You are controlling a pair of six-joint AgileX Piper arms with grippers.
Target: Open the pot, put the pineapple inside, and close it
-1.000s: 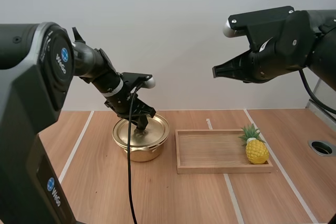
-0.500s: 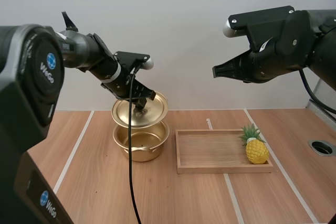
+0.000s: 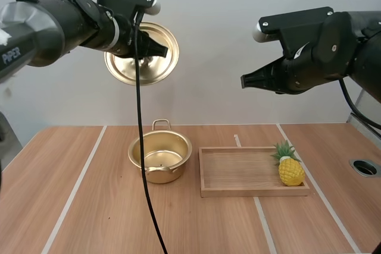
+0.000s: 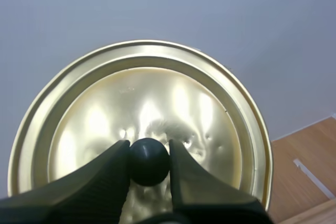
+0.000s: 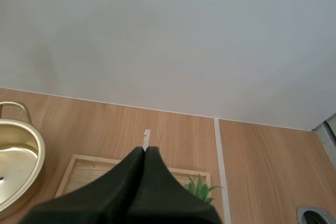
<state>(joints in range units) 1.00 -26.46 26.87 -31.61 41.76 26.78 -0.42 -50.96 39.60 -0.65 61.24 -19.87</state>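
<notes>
High view: left end effector [image 3: 156, 47] held lid [image 3: 143, 57] high above uncovered pot [image 3: 159, 157]. Pineapple [image 3: 290, 168] lay on tray [image 3: 238, 191], right of pot. Right end effector [image 3: 245, 81] hung above and right of pot.
Left wrist: fingers [image 4: 105, 182] pinched lid's knob [image 4: 149, 161].
Right wrist: fingers [image 5: 131, 192] pressed together, empty.

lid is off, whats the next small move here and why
Probably lower the right tool toward the pineapple, opening it on the way. The pot stands open and empty, the left tool holds the lid by its knob high up, and the right tool is shut, well above the tray where the pineapple sits.
</notes>
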